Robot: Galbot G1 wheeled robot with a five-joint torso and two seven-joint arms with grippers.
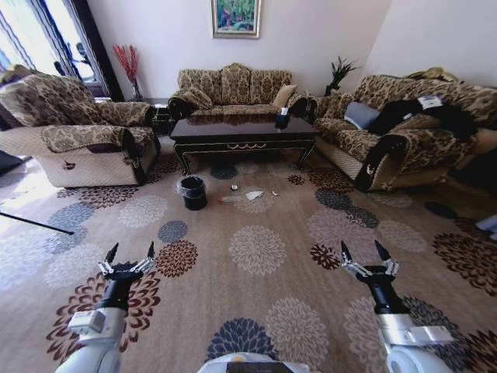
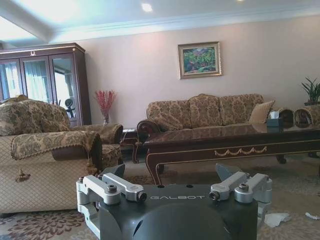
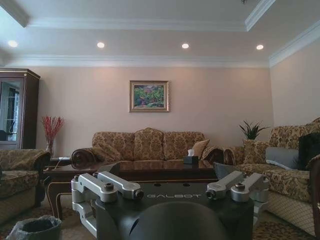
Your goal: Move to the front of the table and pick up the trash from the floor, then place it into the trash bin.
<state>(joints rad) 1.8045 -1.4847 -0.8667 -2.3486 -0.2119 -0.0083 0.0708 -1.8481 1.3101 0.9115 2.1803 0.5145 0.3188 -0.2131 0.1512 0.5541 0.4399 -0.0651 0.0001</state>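
Note:
The dark glossy table (image 1: 241, 134) stands across the room in front of the far sofa. On the patterned floor (image 1: 256, 249) before it lie the trash: a crumpled white paper (image 1: 254, 195), a small silvery piece (image 1: 234, 187) and a clear bottle (image 1: 227, 200) lying flat. The black trash bin (image 1: 192, 192) with its plastic liner stands to their left. My left gripper (image 1: 130, 255) and right gripper (image 1: 365, 252) hover open and empty over the carpet, well short of the trash. The left wrist view catches the table (image 2: 235, 142) and paper (image 2: 275, 219); the right wrist view catches the bin (image 3: 35, 227).
An armchair (image 1: 85, 140) stands at the left and a sofa (image 1: 404, 132) at the right, with another sofa (image 1: 233, 85) behind the table. A dark tissue box (image 1: 282, 119) sits on the table. Open carpet lies between me and the trash.

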